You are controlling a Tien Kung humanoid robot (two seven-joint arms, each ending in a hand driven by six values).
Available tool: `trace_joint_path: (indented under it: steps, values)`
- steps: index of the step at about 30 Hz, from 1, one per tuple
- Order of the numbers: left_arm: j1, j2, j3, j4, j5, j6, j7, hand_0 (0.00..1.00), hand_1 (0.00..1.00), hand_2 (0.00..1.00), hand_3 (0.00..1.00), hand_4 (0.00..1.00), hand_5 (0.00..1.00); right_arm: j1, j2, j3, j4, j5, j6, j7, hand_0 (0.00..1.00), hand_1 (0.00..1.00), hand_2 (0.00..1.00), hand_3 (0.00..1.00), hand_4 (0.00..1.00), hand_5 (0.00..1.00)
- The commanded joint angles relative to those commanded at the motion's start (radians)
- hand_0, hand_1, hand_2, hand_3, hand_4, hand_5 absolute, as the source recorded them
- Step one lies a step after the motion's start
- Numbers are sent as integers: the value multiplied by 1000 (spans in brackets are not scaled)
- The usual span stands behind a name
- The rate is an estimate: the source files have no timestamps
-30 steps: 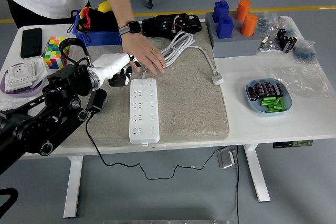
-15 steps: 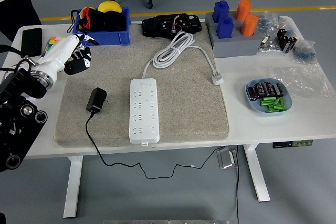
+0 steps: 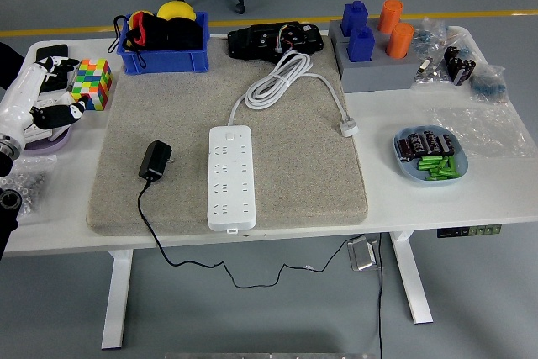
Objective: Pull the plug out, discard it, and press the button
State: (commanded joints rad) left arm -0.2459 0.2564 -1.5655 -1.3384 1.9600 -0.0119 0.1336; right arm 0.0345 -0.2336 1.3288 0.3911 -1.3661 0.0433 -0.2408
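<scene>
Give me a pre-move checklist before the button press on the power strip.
1. Plug out of the power strip: ok, the black plug lies on the mat beside it.
2. Plug thrown away: not ok, it is on the mat.
3. Left hand free: ok, open, holding nothing, at the left edge.
4. Strip sockets clear: ok.
5. Button position: cannot tell.
6. Right hand: not in view.

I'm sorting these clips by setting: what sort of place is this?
Probably a robotics lab or test workshop: a white table laid with practice items such as a power strip and a puzzle cube, on a grey floor with a yellow line.
</scene>
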Motion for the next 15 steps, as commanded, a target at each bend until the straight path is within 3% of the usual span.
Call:
trace_joint_path:
  steps: [7,15]
  values:
    - [8,-1,-23,-11,2,-29,36,774,782,763,800,658,3,12,-8,-17,6,6,0,1,755,704,717,727,772,654]
    - [5,0,-31,-19,2,-24,28,770,773,767,797,662,2,8,-11,-20,-4,2,1,0,755,704,716,728,772,654]
